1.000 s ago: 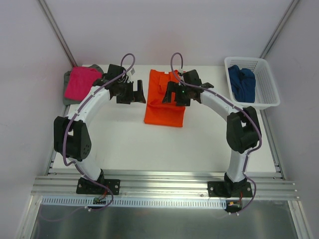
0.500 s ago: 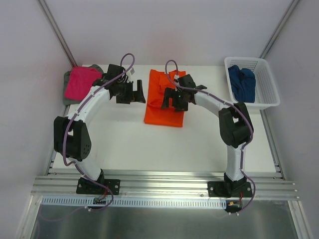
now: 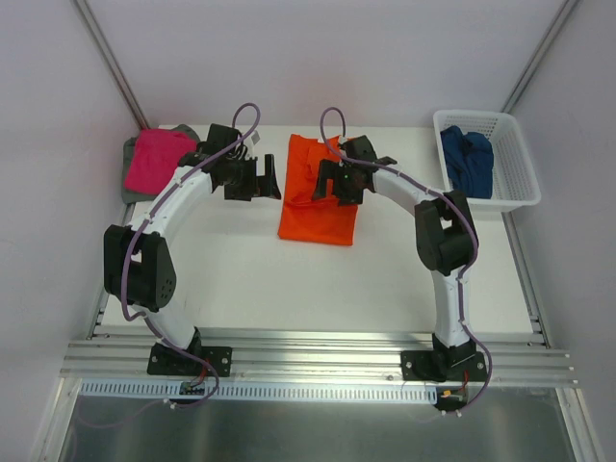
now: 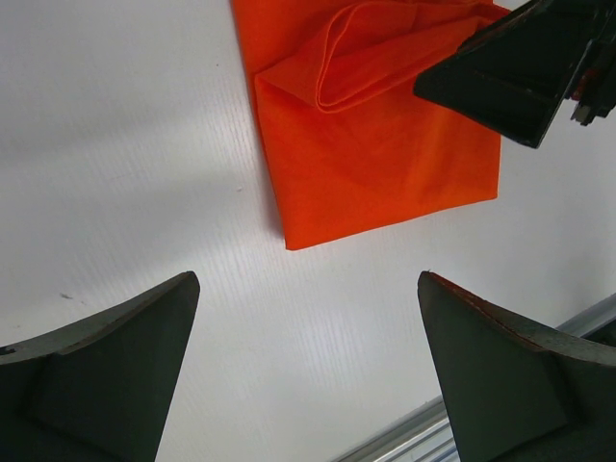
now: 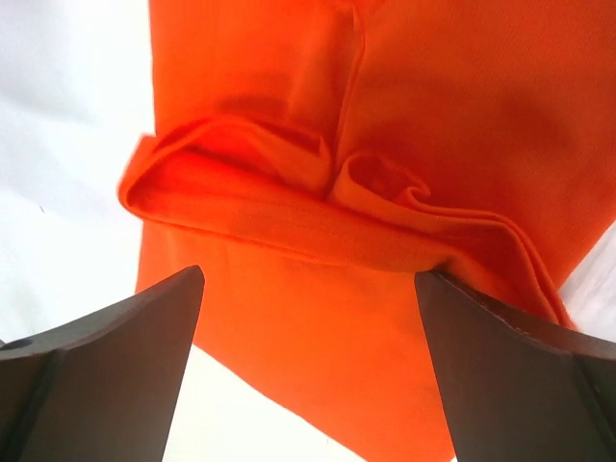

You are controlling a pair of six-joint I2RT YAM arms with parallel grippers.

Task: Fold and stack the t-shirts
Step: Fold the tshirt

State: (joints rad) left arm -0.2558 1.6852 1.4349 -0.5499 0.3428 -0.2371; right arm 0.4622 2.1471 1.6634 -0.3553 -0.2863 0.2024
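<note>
White table (image 3: 241, 279) fills the middle of the top view. Both arms curve in from the bottom edge toward the upper centre.

Left arm (image 3: 154, 241): bends up the left side, wrist pointing right. Right arm (image 3: 443, 241): bends up the right side, wrist pointing left.

Orange t-shirt (image 3: 318, 207): upper centre of the frame, flat on the table, folded to a tall rectangle. In the right wrist view I see a rolled fold of the orange cloth (image 5: 318, 212) running across the middle, with flat cloth above and below it. In the left wrist view the shirt (image 4: 385, 154) sits upper centre and its lower left corner is on bare table.

White lattice basket (image 3: 520, 192): upper right, at the table's right edge. The dark blue t-shirt (image 3: 467, 162) is bunched inside it.

Magenta pink t-shirt (image 3: 154, 159): upper left, folded, on top of the grey t-shirt (image 3: 130, 181), which shows along the left and lower edges and at the upper right.

Left gripper (image 3: 262, 180): released, jaws spread wide over bare table just left of the orange shirt, holding nothing; confirmed from its own camera (image 4: 306, 284).

Right gripper (image 3: 325, 183): released, jaws spread over the shirt's upper half, straddling the rolled fold (image 5: 308, 274). I cannot tell whether the tips touch the cloth.
</note>
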